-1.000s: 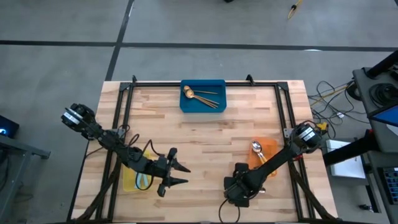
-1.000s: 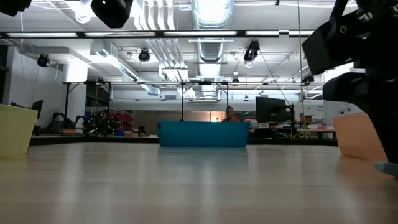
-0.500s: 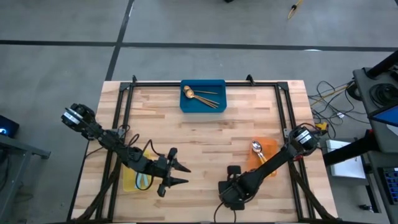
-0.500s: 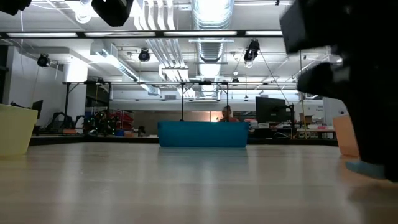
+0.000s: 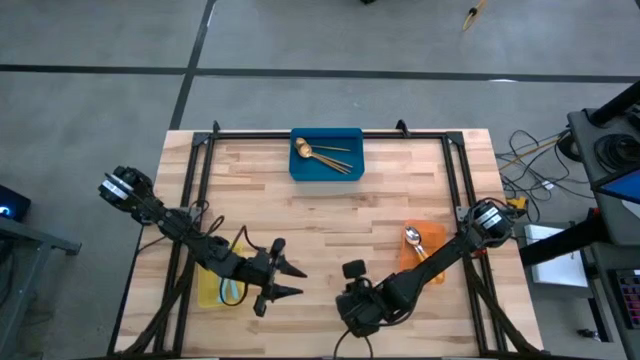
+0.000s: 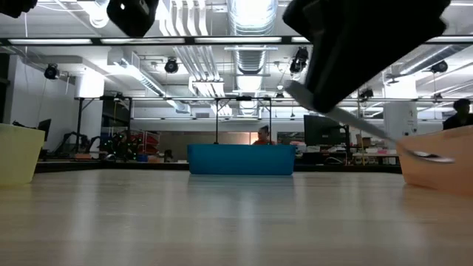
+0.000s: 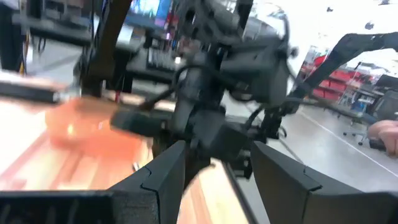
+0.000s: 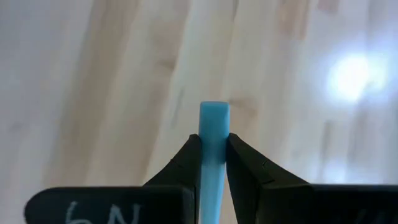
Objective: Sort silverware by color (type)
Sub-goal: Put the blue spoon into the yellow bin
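Blue-handled spoon (image 8: 214, 155) between right fingers (image 8: 249, 171)

The left gripper (image 5: 288, 280) is hovering over the wooden table (image 5: 330, 215) with its two fingers (image 5: 290, 269) spread apart, and the yellow bin (image 5: 212, 285) is lying just behind those fingers under the arm. The right gripper (image 5: 352, 300) is hanging near the table's front edge, a short way off from the left fingers, with the orange bin (image 5: 432, 240) behind it holding a silver-bowled spoon (image 5: 412, 238). The blue bin (image 5: 325, 165) with gold spoons (image 5: 318, 153) is sitting well apart from both grippers.
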Available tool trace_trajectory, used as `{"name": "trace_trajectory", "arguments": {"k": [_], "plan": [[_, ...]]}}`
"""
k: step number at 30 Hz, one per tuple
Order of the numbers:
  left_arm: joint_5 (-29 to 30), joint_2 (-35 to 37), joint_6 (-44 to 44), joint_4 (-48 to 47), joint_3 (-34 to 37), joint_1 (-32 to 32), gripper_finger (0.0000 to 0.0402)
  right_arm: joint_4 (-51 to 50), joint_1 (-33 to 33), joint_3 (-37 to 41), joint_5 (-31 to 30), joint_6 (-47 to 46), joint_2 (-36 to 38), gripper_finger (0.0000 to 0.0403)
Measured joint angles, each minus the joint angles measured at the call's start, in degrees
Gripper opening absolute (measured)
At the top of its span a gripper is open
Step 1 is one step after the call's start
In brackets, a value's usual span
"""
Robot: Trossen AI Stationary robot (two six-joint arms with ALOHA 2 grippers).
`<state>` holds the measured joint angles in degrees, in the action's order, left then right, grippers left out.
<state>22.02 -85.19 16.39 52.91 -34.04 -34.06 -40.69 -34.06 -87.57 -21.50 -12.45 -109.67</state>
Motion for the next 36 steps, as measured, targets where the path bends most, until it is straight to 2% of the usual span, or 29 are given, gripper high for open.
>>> {"name": "trace_trajectory", "arguments": {"k": [5, 8, 12, 16, 21, 26, 33, 36], "plan": [[0.05, -0.13, 6.37, -6.83, 0.02, 0.00, 0.0164, 1.80, 0.24, -0.02, -4.76, 8.32, -1.42, 0.0039], [1.22, -1.22, 8.42, -7.17, 0.02, 0.00, 0.0164, 4.38, 0.24, -0.02, -5.82, 15.77, -2.42, 0.0039], [4.15, -2.80, 12.33, -7.32, 0.02, 0.04, 0.0164, 7.83, 0.18, -0.02, -9.26, 29.44, -3.60, 0.0039], [8.54, -3.96, 18.59, -7.53, 0.04, 0.08, 0.0164, 9.98, -0.28, -0.04, -12.16, 47.01, -4.44, 0.0039], [9.66, -4.66, 22.26, -7.78, 0.09, 0.37, 0.0164, 12.29, -0.50, -0.10, -17.22, 65.16, -6.18, 0.0039], [10.95, -5.25, 21.60, -8.23, 0.20, 0.51, 0.0164, 14.97, -0.17, -0.10, -23.52, 76.61, -8.07, 0.0039], [18.18, -7.12, 21.40, -9.10, 0.33, 1.28, 0.0164, 19.07, 1.14, -0.06, -25.68, 85.35, -10.00, 0.0039], [19.17, -8.10, 21.40, -9.25, 0.33, 2.17, 0.0164, 19.96, 1.93, -0.06, -25.69, 86.80, -10.03, 0.0039]]}}
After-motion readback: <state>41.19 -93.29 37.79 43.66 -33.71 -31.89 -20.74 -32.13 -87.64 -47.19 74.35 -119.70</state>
